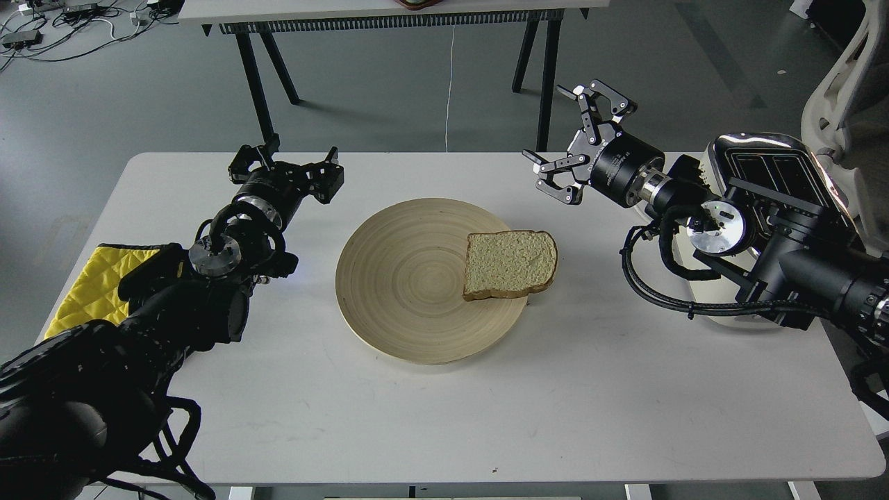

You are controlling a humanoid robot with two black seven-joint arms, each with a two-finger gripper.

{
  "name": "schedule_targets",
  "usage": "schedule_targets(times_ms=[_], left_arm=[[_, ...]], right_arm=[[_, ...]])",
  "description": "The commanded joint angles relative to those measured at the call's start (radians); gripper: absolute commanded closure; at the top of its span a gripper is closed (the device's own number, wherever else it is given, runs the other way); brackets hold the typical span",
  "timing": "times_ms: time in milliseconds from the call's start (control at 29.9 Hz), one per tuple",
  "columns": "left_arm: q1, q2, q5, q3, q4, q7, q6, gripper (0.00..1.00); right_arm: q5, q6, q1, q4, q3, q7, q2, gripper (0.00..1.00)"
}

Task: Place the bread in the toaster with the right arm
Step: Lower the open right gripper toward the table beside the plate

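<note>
Your right gripper [566, 135] hangs above the far right part of the white table [444, 417], with its two fingers spread wide apart and nothing between them. One finger [597, 97] points up and away, the other finger [555, 177] reaches toward the left. The gripper touches no object.

Just below it and a little to the left lies the bread [510, 264], one pale slice with a brown crust. It rests flat on the right edge of a round wooden plate [403, 278], and its right side goes a little over the rim of the plate. The gripper and the bread are apart.

Behind the right arm [764, 243] you see the toaster [778, 170] at the right edge of the table. Its shiny chrome top with two dark slots is visible, but the arm covers most of its body.

On the other side, your left gripper [292, 163] is over the far left part of the table, also with open fingers and holding nothing. It is well apart from the plate. Under the left arm [173, 298], a yellow cloth [90, 288] lies at the left edge of the table.

Beyond the table there is another table with black legs [253, 90] on the grey floor.
</note>
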Motion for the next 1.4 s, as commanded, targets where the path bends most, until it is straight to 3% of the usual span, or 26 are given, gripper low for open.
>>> schedule_targets(times_ms=[0,802,1002,1370], left_arm=[[0.0,0.0,0.005,0.001,0.0,0.0,-0.003,0.0],[0.0,0.0,0.003,0.001,0.0,-0.002,0.0,0.0],[0.0,0.0,0.003,0.001,0.0,-0.002,0.0,0.0],[-0.002,0.0,0.003,-0.001,0.0,-0.002,0.0,0.0]], right_arm=[[-0.001,0.0,0.0,0.0,0.002,0.0,-0.001,0.03],[-0.043,0.0,0.081,-0.006,-0.001,0.001,-0.024,0.03],[-0.153,0.0,0.103,0.0,0.002,0.003,-0.031,0.03],[-0.385,-0.433,0.12,0.099,-0.009,0.011,-0.015,0.03]])
